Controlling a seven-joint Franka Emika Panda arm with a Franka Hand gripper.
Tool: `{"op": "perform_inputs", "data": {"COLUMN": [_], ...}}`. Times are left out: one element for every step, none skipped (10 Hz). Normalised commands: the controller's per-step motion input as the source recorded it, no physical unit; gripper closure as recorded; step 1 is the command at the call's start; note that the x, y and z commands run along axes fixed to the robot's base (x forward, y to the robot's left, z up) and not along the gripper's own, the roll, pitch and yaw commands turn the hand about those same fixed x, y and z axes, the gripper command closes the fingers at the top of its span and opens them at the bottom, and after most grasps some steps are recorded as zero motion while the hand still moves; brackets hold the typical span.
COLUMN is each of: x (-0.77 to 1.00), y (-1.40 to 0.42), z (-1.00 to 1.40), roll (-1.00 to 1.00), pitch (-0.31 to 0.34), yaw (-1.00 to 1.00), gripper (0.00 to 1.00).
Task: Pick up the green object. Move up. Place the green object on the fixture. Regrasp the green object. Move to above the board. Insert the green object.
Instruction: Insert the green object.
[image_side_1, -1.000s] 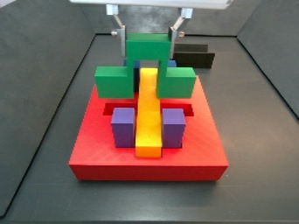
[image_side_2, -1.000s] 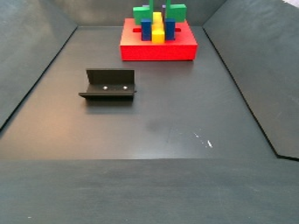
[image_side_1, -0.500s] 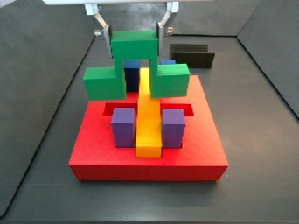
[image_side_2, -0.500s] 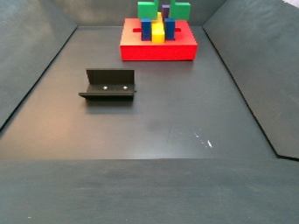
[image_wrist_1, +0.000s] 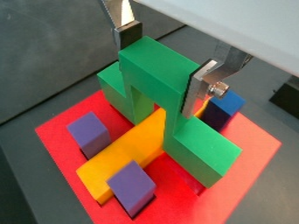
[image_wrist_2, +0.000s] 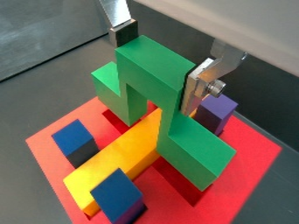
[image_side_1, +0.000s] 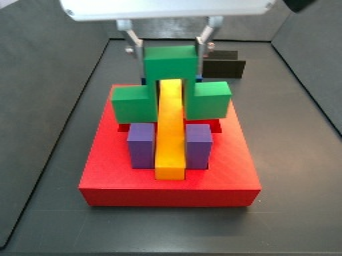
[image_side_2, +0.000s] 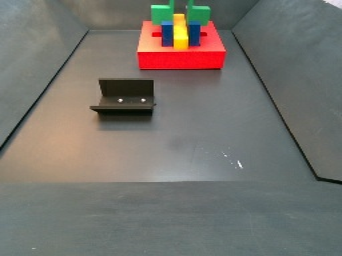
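The green object (image_side_1: 170, 68) is an arch-shaped piece straddling the yellow bar (image_side_1: 170, 130) at the middle of the red board (image_side_1: 167, 190). One leg comes down on each side of the bar, close to the board's surface (image_wrist_1: 59, 122). I cannot tell whether the legs are seated. My gripper (image_side_1: 170, 47) is above the board, shut on the raised middle cube (image_wrist_1: 158, 74), with a silver finger (image_wrist_1: 201, 87) flat against one face and a dark pad (image_wrist_2: 122, 35) at the opposite face. In a side view the green object (image_side_2: 162, 14) stands over the board (image_side_2: 181, 58), far from the fixture (image_side_2: 124, 96).
Two purple blocks (image_side_1: 140, 142) (image_side_1: 199, 142) flank the yellow bar near the board's front. Blue blocks (image_wrist_2: 76, 142) (image_wrist_2: 117, 192) show in a wrist view. The black fixture (image_side_1: 221, 65) stands behind the board. Dark walls slope up around the floor.
Half a second ago the green object was shifted sideways. It has come back to the centre over the yellow bar, still held by the gripper.
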Motion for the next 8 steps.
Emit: {"op": "perform_inputs", "data": {"x": [-0.14,-0.14,-0.1,-0.06,0.0,0.03,0.13,0.12], "y": [0.19,0.18,0.17,0.0,-0.07,-0.08,-0.13,-0.09], "z": [-0.11,-0.07,-0.07,-0.22,-0.28,-0.15,-0.06,-0.04], "roll": [0.0,0.0,0.0,0.0,0.07,0.04,0.0,0.0], "pitch": [0.0,0.0,0.0,0.0,0.024,0.053,0.047,0.046], "yaw": [-0.11,-0.12,-0.1,-0.09,-0.19,-0.2,-0.17,-0.16], "gripper": [1.0,1.0,1.0,1.0,1.0,1.0,1.0,1.0]}}
